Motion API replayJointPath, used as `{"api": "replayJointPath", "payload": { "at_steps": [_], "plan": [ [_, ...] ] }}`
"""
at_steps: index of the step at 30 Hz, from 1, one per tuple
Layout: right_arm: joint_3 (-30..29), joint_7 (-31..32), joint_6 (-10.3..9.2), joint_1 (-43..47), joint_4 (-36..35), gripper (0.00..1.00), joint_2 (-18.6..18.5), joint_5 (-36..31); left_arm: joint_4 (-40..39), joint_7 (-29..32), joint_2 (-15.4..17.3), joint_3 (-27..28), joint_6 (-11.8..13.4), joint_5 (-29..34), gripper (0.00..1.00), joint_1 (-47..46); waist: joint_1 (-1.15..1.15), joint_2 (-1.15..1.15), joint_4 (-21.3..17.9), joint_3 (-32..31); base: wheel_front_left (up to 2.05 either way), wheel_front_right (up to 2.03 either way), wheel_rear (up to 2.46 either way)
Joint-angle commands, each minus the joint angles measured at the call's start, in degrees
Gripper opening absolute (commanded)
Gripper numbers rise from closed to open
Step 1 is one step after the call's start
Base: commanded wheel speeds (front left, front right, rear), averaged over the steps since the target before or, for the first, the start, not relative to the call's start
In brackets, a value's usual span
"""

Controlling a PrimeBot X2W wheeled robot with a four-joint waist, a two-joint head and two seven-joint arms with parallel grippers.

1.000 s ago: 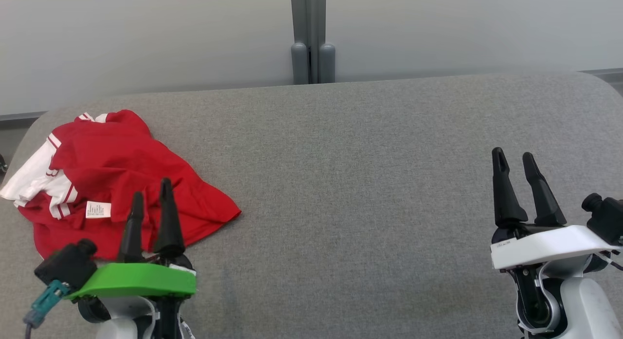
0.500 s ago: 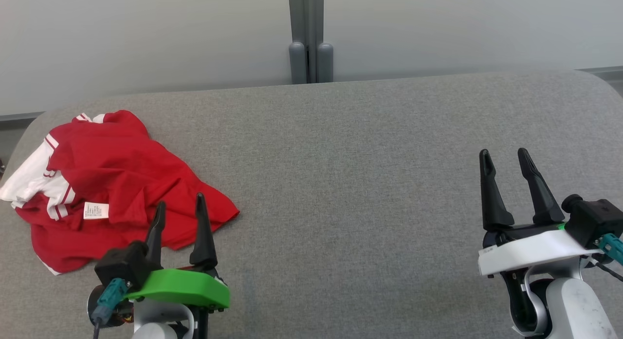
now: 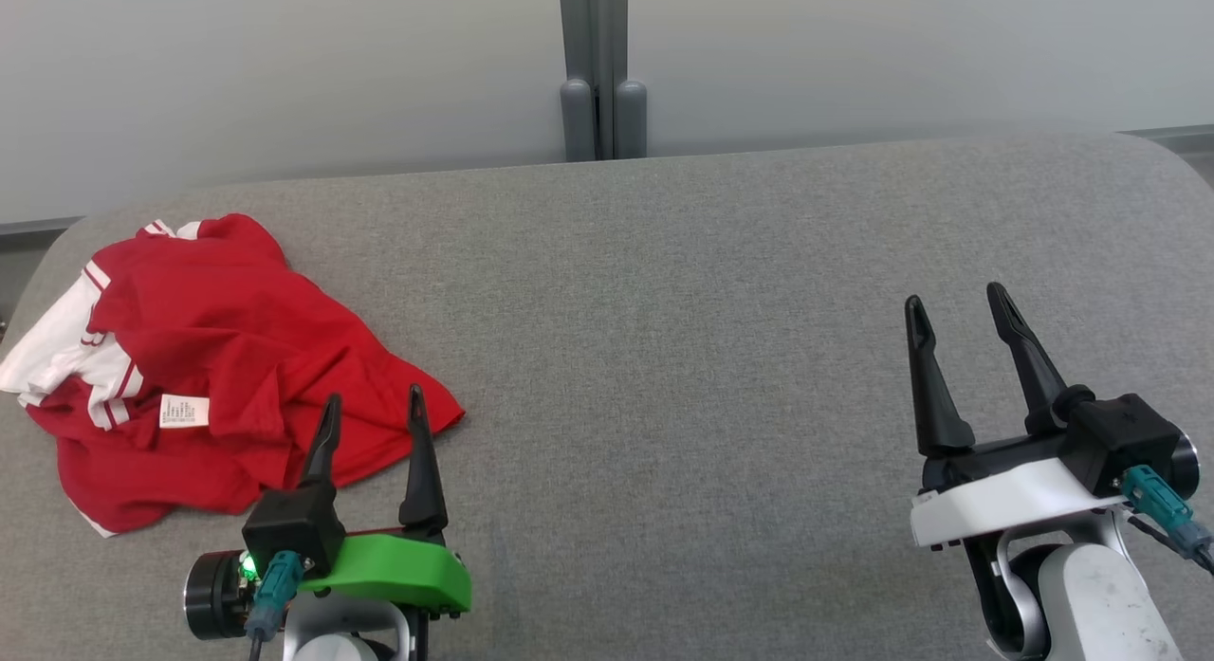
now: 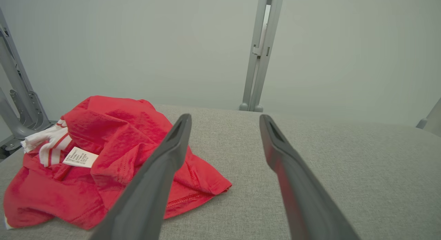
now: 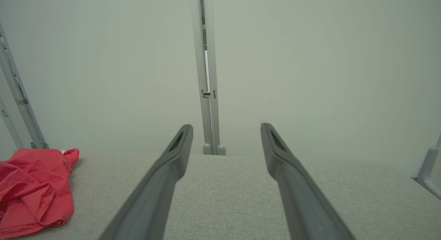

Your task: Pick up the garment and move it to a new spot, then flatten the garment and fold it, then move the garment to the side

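Since the red and white garment (image 3: pixel 218 358) lies in a crumpled heap on the grey desk (image 3: pixel 664 339), I think it has not been picked up yet. Its cloth is bunched over itself, and a small white label (image 3: pixel 185 410) faces up. The heap sits just ahead of the left gripper (image 3: pixel 373 397) and off to its left, the near red edge close by its fingers (image 4: pixel 165 164), which stand wide apart and hold nothing. They are likely apart so they can close on a fold of cloth. The right gripper (image 3: pixel 954 297) hangs well away from the garment, over the grey desk, fingers wide apart and empty too, maybe ready to help pull it flat.
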Motion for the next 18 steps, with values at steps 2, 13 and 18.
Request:
{"api": "replayJointPath", "payload": {
  "at_steps": [2,13,18],
  "plan": [
    [0.2,-0.7,0.01,0.1,-0.8,1.0,-0.1,-1.6,-1.0,-0.7,-0.3,0.2,0.4,0.7,1.0,-0.7,0.0,0.0,0.1,0.0,0.0,0.0,0.0],
    [0.0,-2.2,0.02,0.6,-1.6,1.0,-0.1,2.8,-2.9,-2.1,-4.3,6.9,-5.2,-0.3,1.0,2.2,0.0,0.0,0.4,0.4,0.0,0.0,0.0],
    [-0.1,-2.7,0.02,1.3,0.5,1.0,-0.1,7.4,-1.9,-2.7,-4.9,8.1,-9.5,-0.3,1.0,2.9,0.0,0.0,0.3,0.8,0.0,0.0,0.0]
  ]
}}
